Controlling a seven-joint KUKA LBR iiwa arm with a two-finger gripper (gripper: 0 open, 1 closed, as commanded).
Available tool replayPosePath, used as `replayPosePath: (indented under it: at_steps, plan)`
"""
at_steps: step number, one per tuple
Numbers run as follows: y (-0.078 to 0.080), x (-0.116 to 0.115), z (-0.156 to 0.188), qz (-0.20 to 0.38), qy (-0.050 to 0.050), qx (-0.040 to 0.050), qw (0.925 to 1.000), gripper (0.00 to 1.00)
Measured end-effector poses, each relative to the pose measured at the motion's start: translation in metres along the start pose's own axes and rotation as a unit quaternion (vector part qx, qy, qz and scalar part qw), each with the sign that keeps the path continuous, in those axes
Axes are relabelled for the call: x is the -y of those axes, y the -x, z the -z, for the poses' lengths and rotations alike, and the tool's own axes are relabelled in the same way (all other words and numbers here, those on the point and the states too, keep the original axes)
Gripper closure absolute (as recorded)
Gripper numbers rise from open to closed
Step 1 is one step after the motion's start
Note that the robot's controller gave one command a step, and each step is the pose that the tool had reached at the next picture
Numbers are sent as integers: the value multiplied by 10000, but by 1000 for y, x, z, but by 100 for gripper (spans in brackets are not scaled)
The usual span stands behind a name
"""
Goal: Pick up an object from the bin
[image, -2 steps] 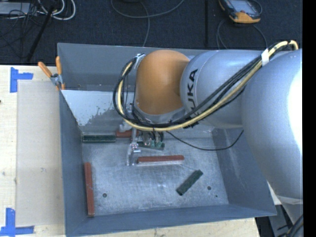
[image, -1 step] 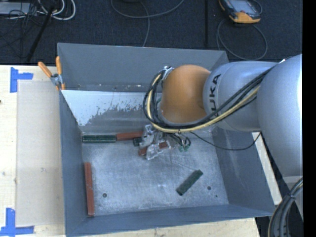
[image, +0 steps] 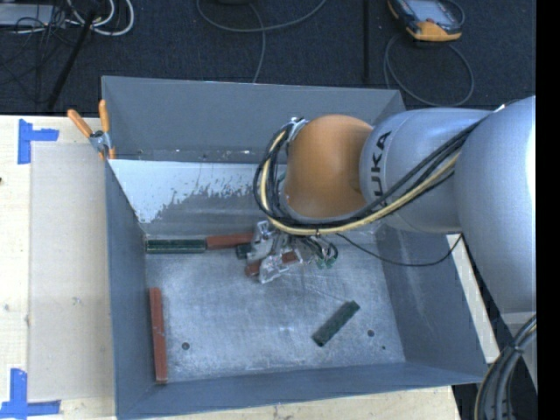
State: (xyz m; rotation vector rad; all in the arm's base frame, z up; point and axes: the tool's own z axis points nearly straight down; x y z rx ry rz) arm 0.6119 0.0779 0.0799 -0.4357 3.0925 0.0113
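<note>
Holding a few loose bars, the grey bin (image: 219, 116) comes first, then the arm (image: 429, 169), bent low over its back middle, likely to work there. The claw (image: 273, 262) sits just beside the right end of a short red-brown bar (image: 226, 242), whose long axis runs left-right near the back wall. Whether the claw is wide or narrow I cannot tell.

High oblique view over bin (image: 122, 234)
</note>
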Motion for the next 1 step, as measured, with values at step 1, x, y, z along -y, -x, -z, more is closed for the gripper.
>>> replayPosePath:
  at_steps: [1]
  plan:
    - [14, -5, 132, -248, -24, -82, 9997, 100]
